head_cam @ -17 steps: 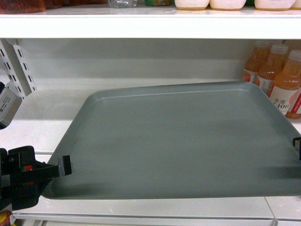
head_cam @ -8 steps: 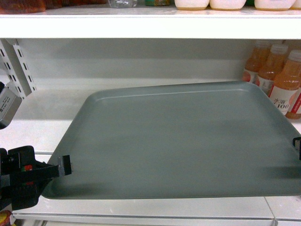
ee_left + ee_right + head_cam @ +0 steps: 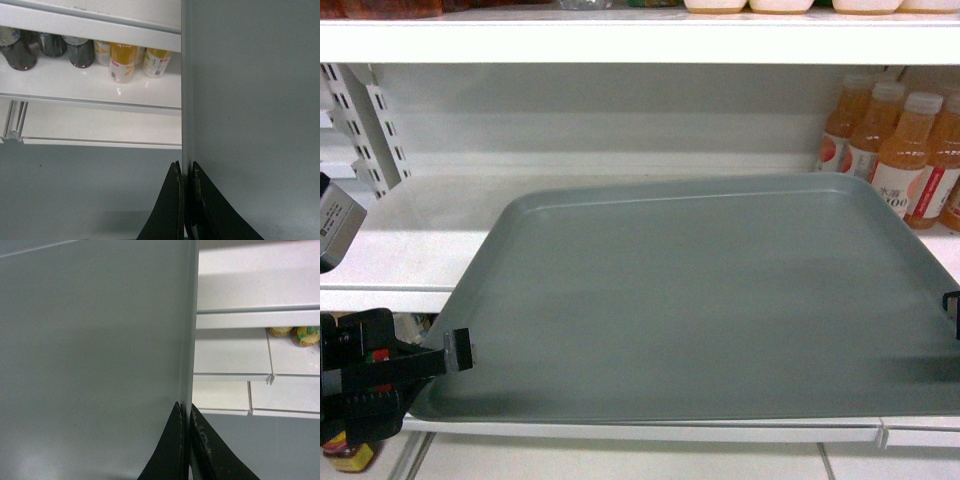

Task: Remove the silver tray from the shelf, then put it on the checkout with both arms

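My left hand [image 3: 185, 175] is pinched tight on the tray's [image 3: 700, 300] left rim at 9 o'clock; my right hand [image 3: 187, 416] grips the opposite rim at 3 o'clock. The tray hangs half off the shelf [image 3: 410, 250], overhanging its front edge. If one arm pulls faster, I expect the thin rim to twist free, or the far corner to clip the juice bottles [image 3: 905, 150] at 2 o'clock.

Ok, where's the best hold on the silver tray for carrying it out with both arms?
By its low raised rim on the two short sides, one arm each. The silver tray is wide and flat; the left gripper and right gripper each pinch that thin rim from outside.
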